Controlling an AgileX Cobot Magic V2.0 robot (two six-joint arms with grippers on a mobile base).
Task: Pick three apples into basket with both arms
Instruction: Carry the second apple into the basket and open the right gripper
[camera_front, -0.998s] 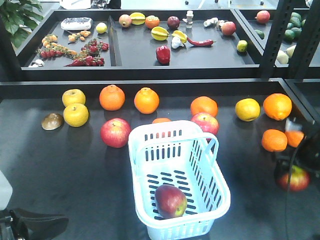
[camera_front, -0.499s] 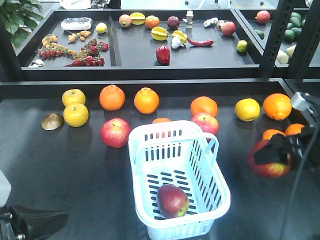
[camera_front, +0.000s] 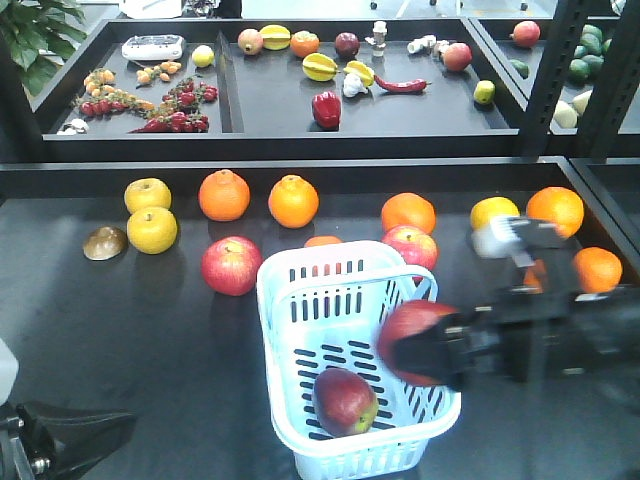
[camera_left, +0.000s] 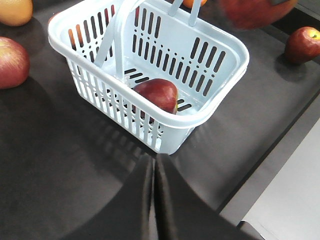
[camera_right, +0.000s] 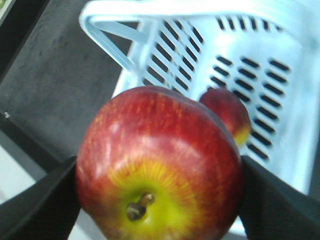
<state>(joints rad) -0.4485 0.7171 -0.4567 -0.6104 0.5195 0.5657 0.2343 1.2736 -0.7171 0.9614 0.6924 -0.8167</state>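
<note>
The pale basket (camera_front: 300, 262) stands at the table's front middle with one dark red apple (camera_front: 344, 400) lying in it. My right gripper (camera_front: 420, 350) is shut on a second apple (camera_front: 412, 338), which hangs over the basket's right rim. The right wrist view shows that apple (camera_right: 160, 165) stem-up between the black fingers (camera_right: 40, 205), with the basket (camera_right: 150, 10) and its apple (camera_right: 227, 112) below. My left gripper (camera_left: 154, 160) is shut and empty, low at the front left, pointing at the basket (camera_left: 200, 115). A third dark apple (camera_left: 302, 44) rests on the table beyond the basket.
Oranges (camera_front: 224, 194), yellow fruit (camera_front: 150, 229) and brighter pinkish-red apples (camera_front: 231, 265) lie in a row behind the basket. A raised black shelf (camera_front: 300, 140) with mixed produce runs along the back. A dark upright post (camera_front: 550, 70) stands at the back right.
My right gripper lifted the apple from the table's right side and carried it left to above the basket's right rim. The left arm stayed put.
</note>
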